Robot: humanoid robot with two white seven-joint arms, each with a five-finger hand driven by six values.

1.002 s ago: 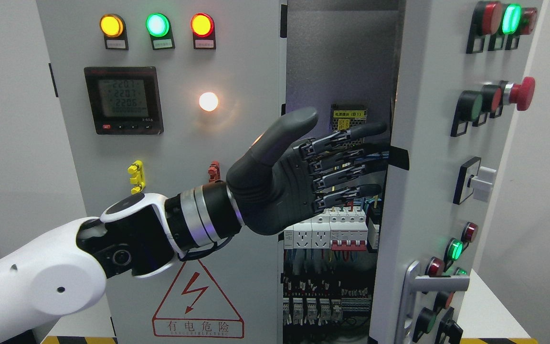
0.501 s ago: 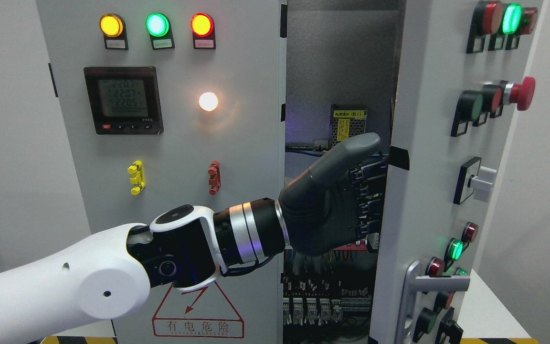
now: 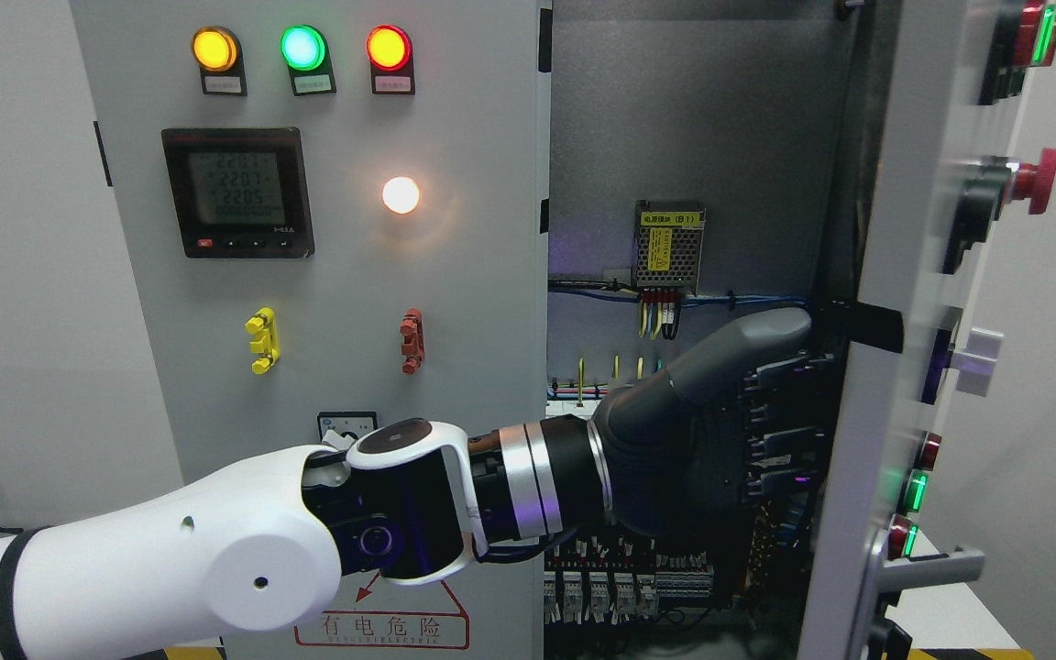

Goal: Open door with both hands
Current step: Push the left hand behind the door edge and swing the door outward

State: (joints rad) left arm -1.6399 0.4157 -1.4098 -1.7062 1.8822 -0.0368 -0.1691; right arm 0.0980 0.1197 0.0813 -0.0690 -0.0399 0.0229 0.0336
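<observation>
I have one view only, from the camera on my head, looking straight ahead and level at the electrical cabinet (image 3: 326,275) from close by, so its grey front fills most of the picture. My left arm (image 3: 216,559) comes in from the lower left corner. The open door (image 3: 895,367) at the right is seen nearly edge-on, and the wired interior (image 3: 684,275) faces me.

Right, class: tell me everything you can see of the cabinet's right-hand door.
The right-hand door is a pale grey panel that looks like painted metal, swung well open so we see it nearly edge-on. Its front carries red and green buttons, a red mushroom button, a white switch and a silver lever handle low down. The left robot hand, dark grey, reaches behind its edge with the fingers extended.
</observation>
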